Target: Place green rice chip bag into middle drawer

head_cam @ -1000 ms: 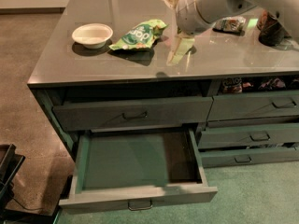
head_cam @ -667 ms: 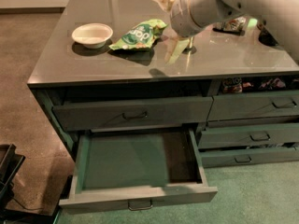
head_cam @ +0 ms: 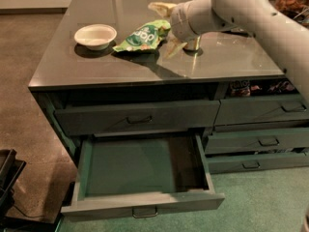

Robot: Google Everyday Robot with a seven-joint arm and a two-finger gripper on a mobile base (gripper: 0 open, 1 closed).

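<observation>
As the green rice chip bag [head_cam: 142, 35] lies flat on the desk [head_cam: 116, 69], not yet lifted, the step in hand reads as the approach to grasp. The bag sits just beside a white bowl [head_cam: 95, 35], w/ its other end reaching in betw. the gripper's fingers. The gripper [head_cam: 167, 28] hovers at that end, low over the desk, spread wide: one pale finger [head_cam: 161, 7] on the far side, the other on the near side, nothing clamped as far as I can see. Whether a finger touches the foil, can't tell. Below, the middle drawer [head_cam: 145, 204] is pulled right out, green inside; the wide drawer above [head_cam: 137, 117] is shut. So approx. a third done, by my judgement: drawer ready, bag not taken. Next move calls for closing on the bag's end, firm enough that crinkly foil doesn't slip, then lifting clear of the desk edge, bringing it fwd & down over the open drawer, and releasing. Risk: the bag gets shoved toward the bowl instead of pinched.
</observation>
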